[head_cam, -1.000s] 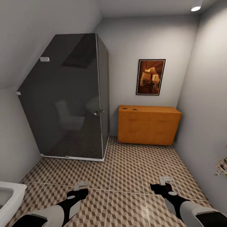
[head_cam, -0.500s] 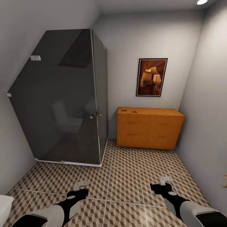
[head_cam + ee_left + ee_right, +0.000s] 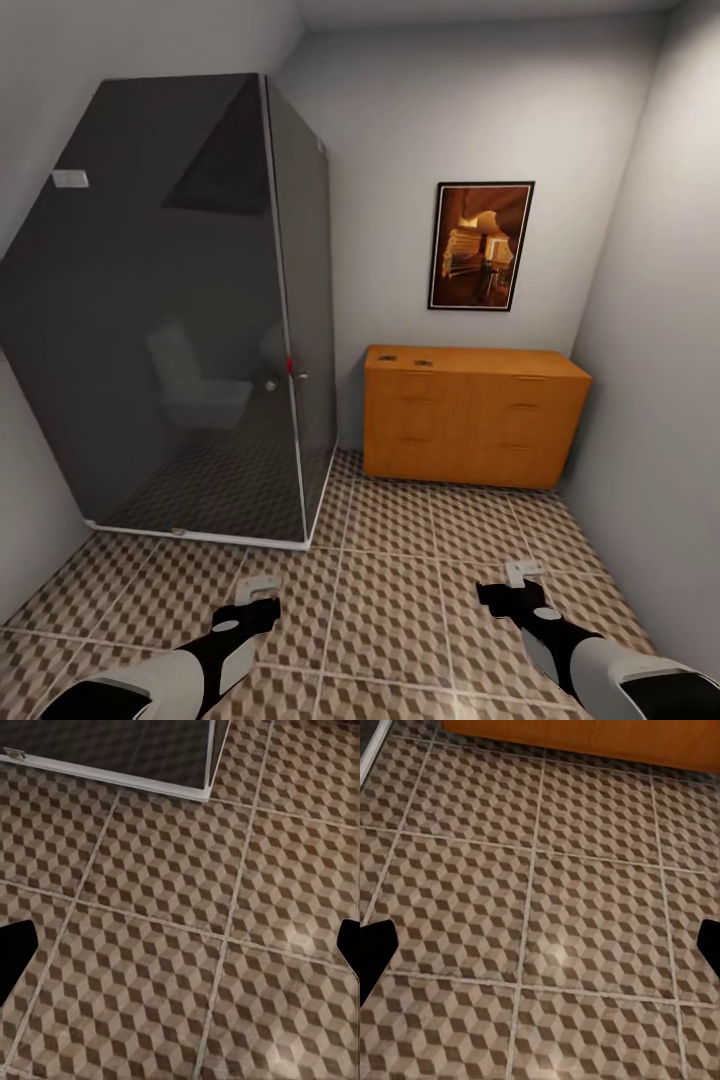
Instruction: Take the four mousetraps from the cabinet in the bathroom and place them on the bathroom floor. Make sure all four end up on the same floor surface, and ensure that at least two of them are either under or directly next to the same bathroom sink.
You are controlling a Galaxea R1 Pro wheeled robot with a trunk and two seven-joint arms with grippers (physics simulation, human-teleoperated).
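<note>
Orange-brown wooden cabinet: against far wall, right end in corner by grey side wall. Brown-beige cube-pattern tiled floor before cabinet: open, unobstructed up to drawer fronts. Dark tinted glass shower enclosure: left of cabinet, narrow gap between; white base rail edges floor. Cabinet top: two small dark items near left end, rest bare.
</note>
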